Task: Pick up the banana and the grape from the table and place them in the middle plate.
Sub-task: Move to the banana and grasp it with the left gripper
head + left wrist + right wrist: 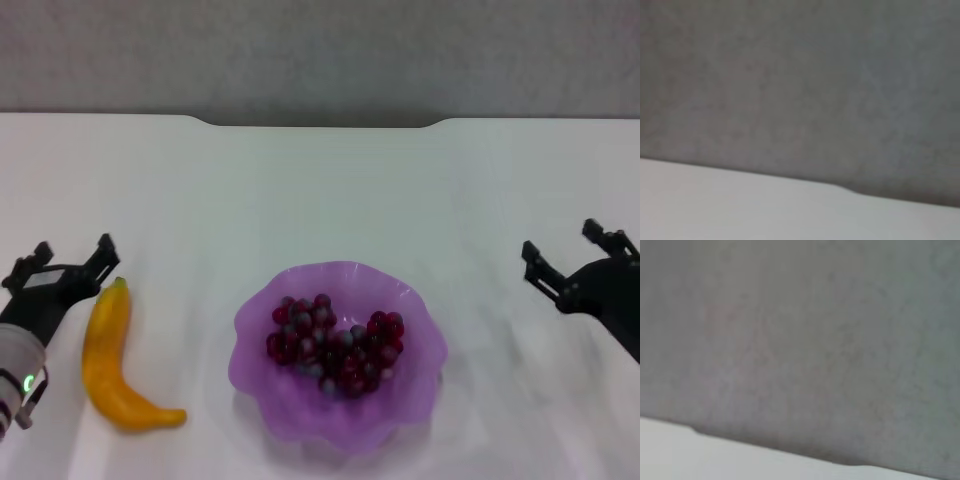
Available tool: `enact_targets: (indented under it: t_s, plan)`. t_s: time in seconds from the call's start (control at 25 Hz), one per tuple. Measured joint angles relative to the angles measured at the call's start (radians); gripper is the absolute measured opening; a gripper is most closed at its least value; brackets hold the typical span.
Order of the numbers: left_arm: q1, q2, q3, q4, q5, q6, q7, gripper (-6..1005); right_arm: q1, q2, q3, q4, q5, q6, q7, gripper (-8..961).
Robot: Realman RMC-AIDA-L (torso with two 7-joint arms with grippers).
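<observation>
Head view: the white table [320,190] runs across the whole field, its far edge straight apart from a shallow notch at centre, with a grey wall behind. The middle plate [415,345], translucent purple with a scalloped rim, stands near the table's near edge at centre. The grape [335,345] bunch lies inside the plate, across its middle, clear of the rim on all sides. The banana [110,360] lies flat on the table to the left of the plate, apart from it with a strip of bare white surface between; its green stem tip points away from the robot and its near end curls toward the plate.

The left hand [68,262] is raised at the left edge, fingers spread and holding nothing, its nearer finger just beside the banana's stem tip. The right hand [568,250] is at the right edge, well apart from the plate, fingers likewise parted and holding nothing.

A broad band of bare table lies between the plate and the far edge, and between the plate and the right hand.

Both wrist views: only the table's far edge [740,210] [740,465], its notch, and the grey wall.
</observation>
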Motion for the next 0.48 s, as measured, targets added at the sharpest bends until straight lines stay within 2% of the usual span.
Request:
enact_targets:
  t_s: [0.16, 0.28, 0.36, 0.48]
  plan:
    - [0.042, 0.010, 0.006, -0.132, 0.034, -0.025, 0.077, 890, 0.004, 0.000, -0.018, -0.007, 0.006, 0.028, -0.019, 880]
    - [0.126, 0.034, -0.041, -0.361, 0.049, -0.171, 0.198, 890, 0.005, -0.001, -0.020, -0.006, 0.006, 0.052, -0.019, 880]
    - [0.203, 0.036, -0.140, -0.575, 0.050, -0.382, 0.338, 890, 0.007, -0.001, -0.020, -0.003, 0.007, 0.060, -0.021, 880]
    - [0.267, 0.005, -0.289, -0.793, 0.048, -0.690, 0.497, 890, 0.016, 0.000, -0.020, -0.004, 0.007, 0.072, -0.020, 880]
